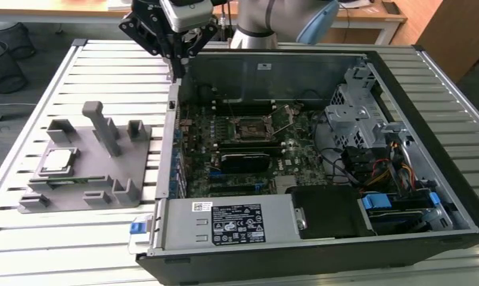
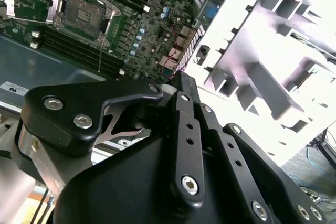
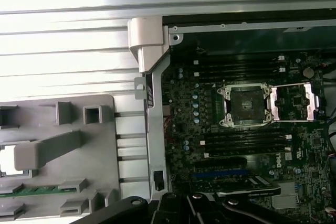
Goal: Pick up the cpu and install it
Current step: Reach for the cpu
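The cpu (image 1: pixel 58 159) is a small flat square chip with a shiny silver-grey top and a thin darker rim. It lies flat in a recess of the grey fixture (image 1: pixel 104 173) on the slatted tabletop (image 1: pixel 104 65). Nothing is touching it. A thin green strip sits on the fixture just beside it.

The claw (image 1: pixel 178 56) hangs above the far corner of the open computer case (image 1: pixel 319 265), over the case wall on the fixture's side. It is well apart from the cpu, which sits off toward the exterior view's left and nearer the camera. The claw holds nothing that I can see, and it is together.

The exterior view gives the whole layout: claw, cpu, fixture, case. It shows the motherboard socket (image 1: pixel 254 126) inside the case, also well apart from the claw.

The first wrist view looks straight down past the claw's black links. In it the socket (image 3: pixel 245 106) is bare, with its metal frame (image 3: pixel 294 102) flipped open beside it. The case wall runs between the motherboard and the fixture (image 3: pixel 68 150).

The second wrist view has the claw's black body close up. The socket (image 2: pixel 84 11) is beyond it and the fixture (image 2: pixel 262 77) is washed out bright. I cannot make out the cpu there.
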Robot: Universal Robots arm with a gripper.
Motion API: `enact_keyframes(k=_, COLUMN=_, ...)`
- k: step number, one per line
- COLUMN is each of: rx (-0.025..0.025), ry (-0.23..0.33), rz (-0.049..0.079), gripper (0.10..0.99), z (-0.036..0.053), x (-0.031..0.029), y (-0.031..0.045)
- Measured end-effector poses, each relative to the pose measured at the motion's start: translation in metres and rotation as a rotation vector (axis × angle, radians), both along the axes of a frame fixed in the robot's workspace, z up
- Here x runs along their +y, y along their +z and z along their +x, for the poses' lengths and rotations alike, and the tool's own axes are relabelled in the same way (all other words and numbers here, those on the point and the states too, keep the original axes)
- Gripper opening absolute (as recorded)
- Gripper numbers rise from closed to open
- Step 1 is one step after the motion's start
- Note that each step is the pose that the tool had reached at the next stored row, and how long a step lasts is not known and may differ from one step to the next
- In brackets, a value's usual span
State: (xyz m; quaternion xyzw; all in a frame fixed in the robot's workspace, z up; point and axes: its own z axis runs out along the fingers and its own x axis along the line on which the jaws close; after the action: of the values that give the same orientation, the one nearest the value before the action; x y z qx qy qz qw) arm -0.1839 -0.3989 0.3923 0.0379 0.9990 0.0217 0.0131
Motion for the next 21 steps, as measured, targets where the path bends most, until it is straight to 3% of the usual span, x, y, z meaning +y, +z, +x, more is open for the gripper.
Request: enact_keyframes(k=21, rx=0.0000, ry=0.000, rz=0.000, gripper=0.106, z=-0.0350, x=0.0000, y=-0.0010)
